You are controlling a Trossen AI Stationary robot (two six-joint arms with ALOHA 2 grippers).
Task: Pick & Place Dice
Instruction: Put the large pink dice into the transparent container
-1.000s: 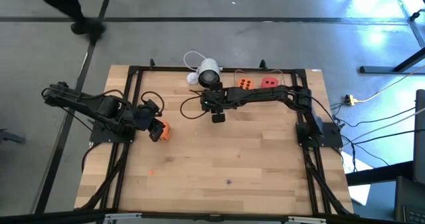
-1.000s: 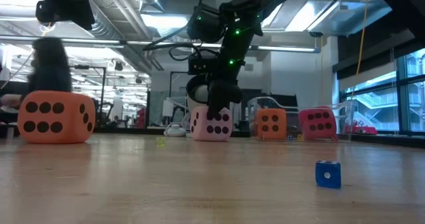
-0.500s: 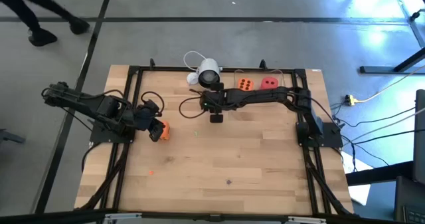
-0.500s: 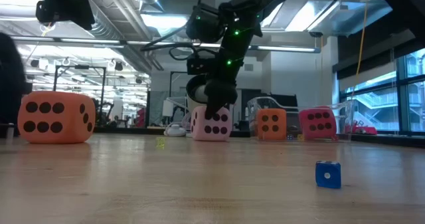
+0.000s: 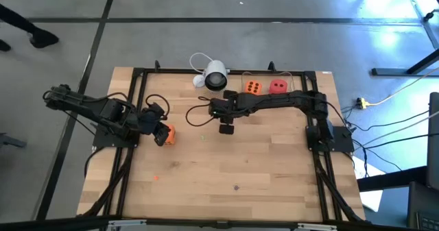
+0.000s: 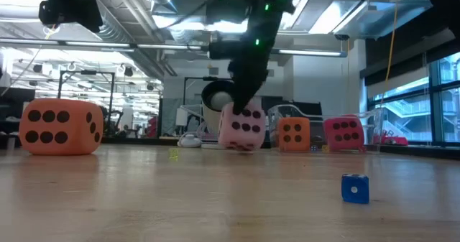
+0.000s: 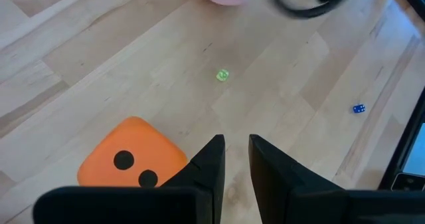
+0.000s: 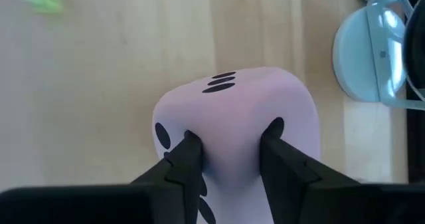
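The pink die (image 6: 243,126) hangs tilted just above the table mid-back, with my right gripper (image 8: 230,143) shut on it; in the high view the gripper (image 5: 226,127) hides it. A big orange die (image 6: 59,128) rests flat on the table at the left. My left gripper (image 7: 236,143) hovers above and beside that die (image 7: 131,163), fingers a little apart with nothing between. An orange die (image 5: 252,87) and a red die (image 5: 277,86) sit at the far edge. My right gripper pinches the pink die between its two fingers, on two opposite faces near an upper edge (image 8: 229,121). The fingertips (image 8: 189,147) dent the soft sides. The fingers come from above, slanting down. The die is tilted on a corner, lifted just clear of the table.
A white round camera (image 5: 215,75) stands at the far edge behind the pink die. A tiny blue die (image 6: 354,188) and a tiny green one (image 7: 222,75) lie on the wood. A black frame (image 5: 137,73) rims the table.
My right gripper has risen and come a little toward the near edge, rolling its wrist. The pink die, which stood flat on the table, has come up with it and tipped onto a corner.
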